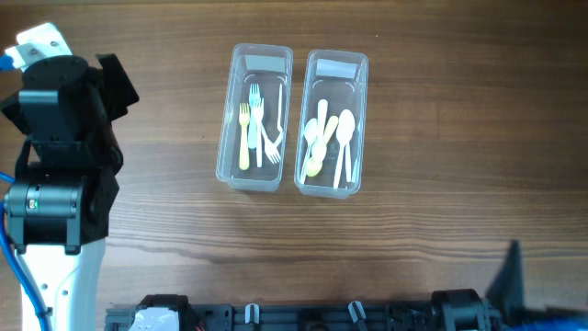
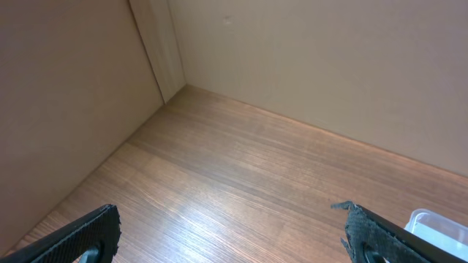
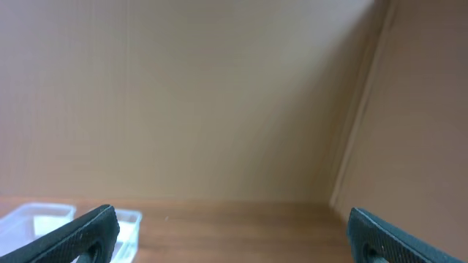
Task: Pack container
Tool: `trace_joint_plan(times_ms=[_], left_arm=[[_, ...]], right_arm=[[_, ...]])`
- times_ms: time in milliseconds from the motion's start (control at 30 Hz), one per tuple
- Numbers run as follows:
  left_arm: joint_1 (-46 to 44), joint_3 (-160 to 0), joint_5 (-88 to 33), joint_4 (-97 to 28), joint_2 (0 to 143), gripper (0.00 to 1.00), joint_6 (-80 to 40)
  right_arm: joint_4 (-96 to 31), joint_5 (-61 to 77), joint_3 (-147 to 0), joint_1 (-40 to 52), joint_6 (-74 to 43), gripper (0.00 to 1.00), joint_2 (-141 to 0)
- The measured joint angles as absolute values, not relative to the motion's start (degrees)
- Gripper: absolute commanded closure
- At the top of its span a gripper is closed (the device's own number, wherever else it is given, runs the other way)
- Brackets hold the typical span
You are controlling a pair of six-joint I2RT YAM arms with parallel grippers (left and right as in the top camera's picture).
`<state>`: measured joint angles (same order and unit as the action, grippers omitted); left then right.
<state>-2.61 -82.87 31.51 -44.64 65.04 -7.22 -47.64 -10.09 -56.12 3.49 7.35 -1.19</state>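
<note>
Two clear plastic containers stand side by side at the table's middle back. The left container holds several forks, yellow and white. The right container holds several spoons, yellow and white. My left gripper is open and empty at the far left of the table, well apart from the containers; a corner of a container shows at the right edge of the left wrist view. My right gripper is open and empty at the front right edge; two containers show low at the left of its view.
The left arm takes up the table's left side. The right arm pokes in at the front right. Beige walls enclose the table on the far, left and right sides. Bare wood lies in front of the containers.
</note>
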Motion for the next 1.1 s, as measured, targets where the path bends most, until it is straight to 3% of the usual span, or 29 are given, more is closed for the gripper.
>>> trace_joint_plan(times_ms=[300, 600, 1100], left_arm=[[-2.6, -82.9, 31.5, -44.6, 65.0, 0.0, -7.2], [-2.6, -82.9, 31.5, -44.6, 65.0, 0.0, -7.2], [-2.6, -82.9, 31.5, -44.6, 65.0, 0.0, -7.2]], right_arm=[[-21.0, -3.0, -24.9, 3.6, -4.3, 0.0, -0.9], [-6.9, -1.3, -5.6, 3.6, -12.1, 0.0, -0.9], [0.3, -2.0, -1.1, 3.6, -14.3, 0.0, -0.9]])
